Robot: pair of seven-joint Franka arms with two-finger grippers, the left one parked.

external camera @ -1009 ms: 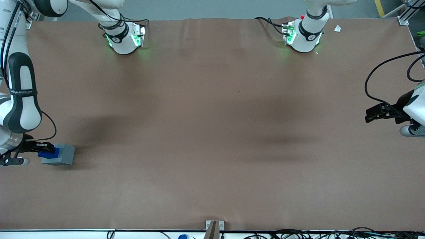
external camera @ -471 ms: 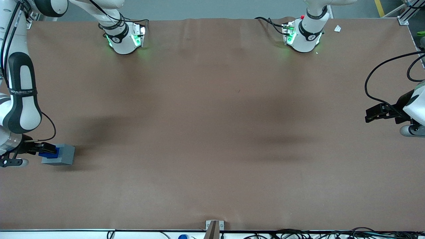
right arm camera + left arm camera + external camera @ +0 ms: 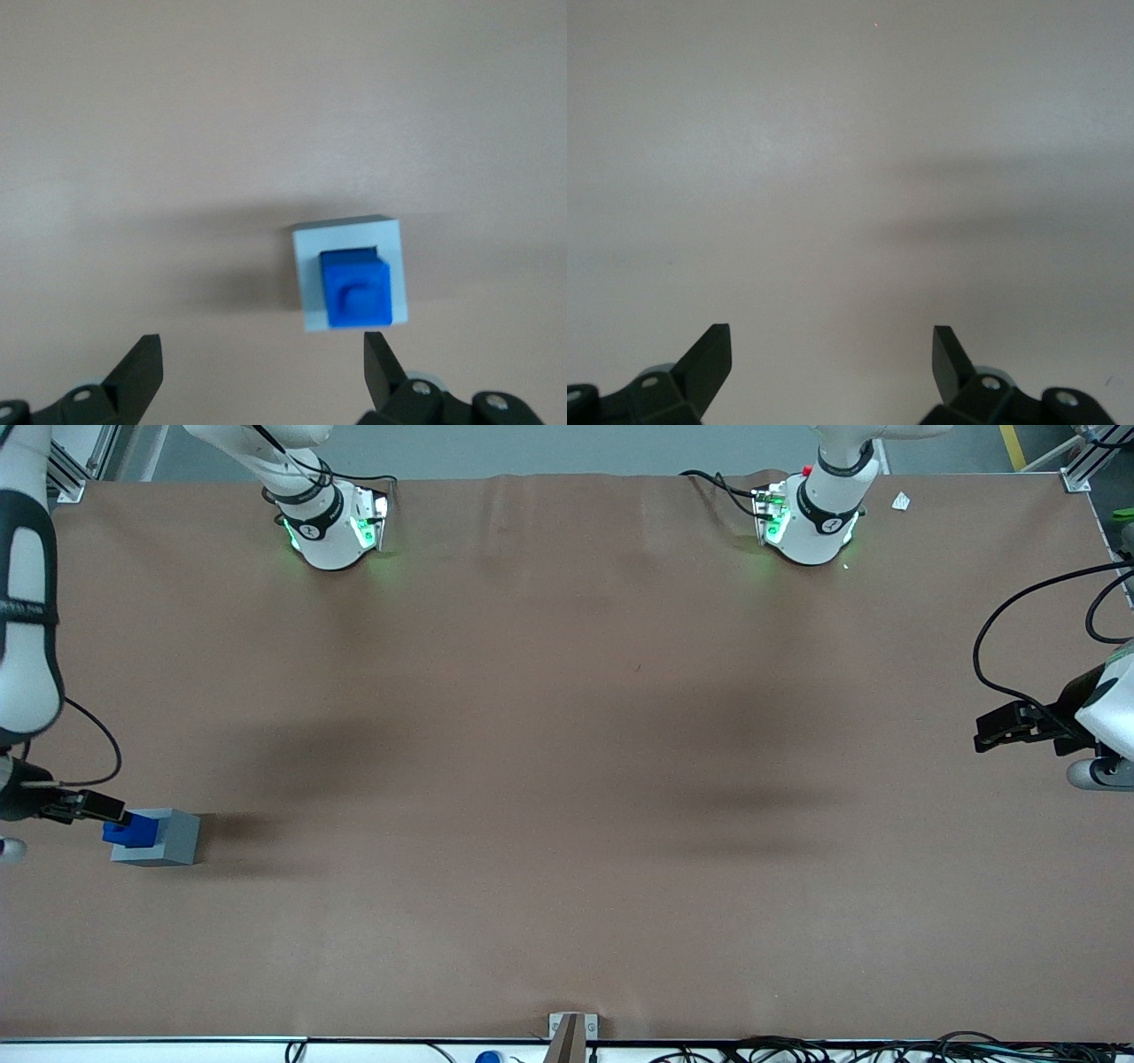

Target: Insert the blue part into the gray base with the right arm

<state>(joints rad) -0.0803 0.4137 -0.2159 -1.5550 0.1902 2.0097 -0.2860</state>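
Note:
The blue part (image 3: 131,833) sits in the recess of the gray base (image 3: 173,840), which stands at the working arm's end of the table; its stud faces up. In the right wrist view the blue part (image 3: 356,289) stands inside the gray base (image 3: 306,274), with gray rim showing around it. My right gripper (image 3: 108,809) is above and just beside the base, toward the table's end, and touches neither block. Its fingers (image 3: 142,363) are wide apart and hold nothing, and the gripper (image 3: 263,359) is offset sideways from the blocks.
The brown table cover (image 3: 567,779) is bare around the base. The two arm bases (image 3: 332,527) stand at the table edge farthest from the front camera. Cables (image 3: 797,1050) run along the nearest edge.
My gripper has let go of the blue part and drawn up and away toward the table's end. The blue part stays in the gray base.

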